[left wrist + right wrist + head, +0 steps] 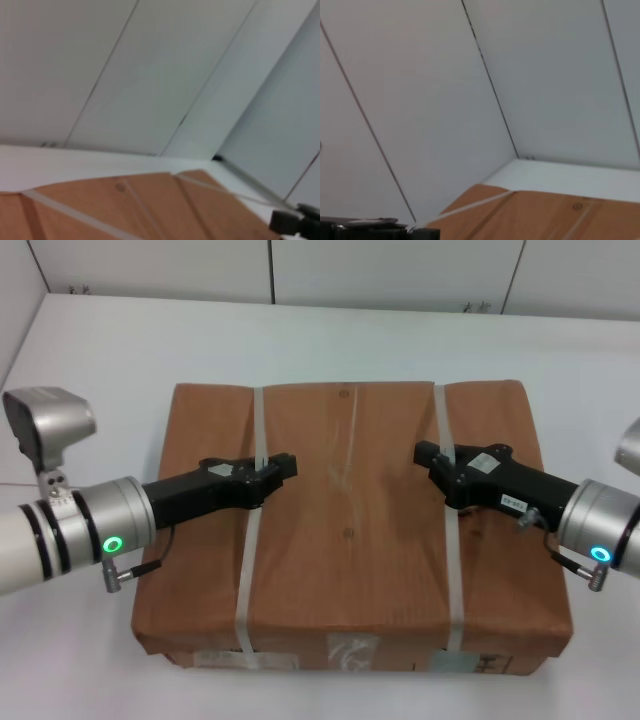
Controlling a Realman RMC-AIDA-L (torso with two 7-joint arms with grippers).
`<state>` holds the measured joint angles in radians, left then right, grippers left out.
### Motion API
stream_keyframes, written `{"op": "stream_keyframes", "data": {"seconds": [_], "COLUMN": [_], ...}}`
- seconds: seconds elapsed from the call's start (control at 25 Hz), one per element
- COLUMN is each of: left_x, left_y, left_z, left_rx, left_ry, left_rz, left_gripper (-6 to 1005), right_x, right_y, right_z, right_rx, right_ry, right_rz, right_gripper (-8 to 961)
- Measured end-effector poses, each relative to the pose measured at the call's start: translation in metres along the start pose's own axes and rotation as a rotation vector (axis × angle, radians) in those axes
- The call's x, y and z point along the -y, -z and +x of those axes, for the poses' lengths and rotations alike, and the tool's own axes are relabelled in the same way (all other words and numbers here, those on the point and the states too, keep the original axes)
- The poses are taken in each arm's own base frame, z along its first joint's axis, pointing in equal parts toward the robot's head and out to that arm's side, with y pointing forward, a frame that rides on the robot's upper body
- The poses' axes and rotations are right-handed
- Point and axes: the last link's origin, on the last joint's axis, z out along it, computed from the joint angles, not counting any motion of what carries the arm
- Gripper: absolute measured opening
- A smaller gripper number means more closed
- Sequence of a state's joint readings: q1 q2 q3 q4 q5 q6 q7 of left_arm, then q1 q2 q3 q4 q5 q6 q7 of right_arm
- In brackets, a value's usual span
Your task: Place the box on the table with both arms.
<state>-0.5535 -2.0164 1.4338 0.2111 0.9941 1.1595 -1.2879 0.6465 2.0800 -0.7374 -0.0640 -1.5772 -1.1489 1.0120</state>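
- White wall panels are standing behind the table [330, 335], whose bare white top is spreading well past the box [350, 490] on every side.
- The left gripper [272, 472] is lying across the left strap [252, 530], its fingers apparently clenched on the band, though the head view is hardly settling that.
- The right gripper [432, 458] is mirroring it at the right strap [448, 530]; whether its fingers are clasping or merely touching, I cannot tell.
- Outward, both black bodies are running back to silver wrists with a green ring glowing at the left edge and a blue one at the right.
- The box is sitting near the middle of the table, its labelled side facing the near edge, seemingly resting flat.
- To finish well, both arms should be lowering evenly, then letting the straps go together, so the box is not twisting or sliding.
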Motion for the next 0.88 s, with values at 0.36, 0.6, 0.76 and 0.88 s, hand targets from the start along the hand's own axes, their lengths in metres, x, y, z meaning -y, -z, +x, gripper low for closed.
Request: {"op": "stream_keyframes", "data": {"seconds": [0.36,0.6,0.76,0.88], "left_x": [0.013,0.018,0.021,0.021], "left_y": [-0.014,-0.017,-0.016,-0.016], "left_z": [-0.004,-0.004,-0.007,-0.008], "left_rx": [0.048,0.074,0.084,0.088], "left_ry": [-0.056,-0.075,-0.071,-0.069], "left_rz": [0.128,0.163,0.182,0.184], "left_gripper": [82,82,81,81], "right_x": [0.003,0.006,0.007,0.007], "right_y": [-0.025,-0.028,-0.030,-0.030], "right_z": [0.005,0.007,0.005,0.004], "right_rx": [-0.146,-0.176,-0.179,-0.178], "right_ry": [-0.010,-0.022,-0.037,-0.043], "right_rz": [0.057,0.083,0.090,0.091], "right_gripper": [7,26,38,47]}}
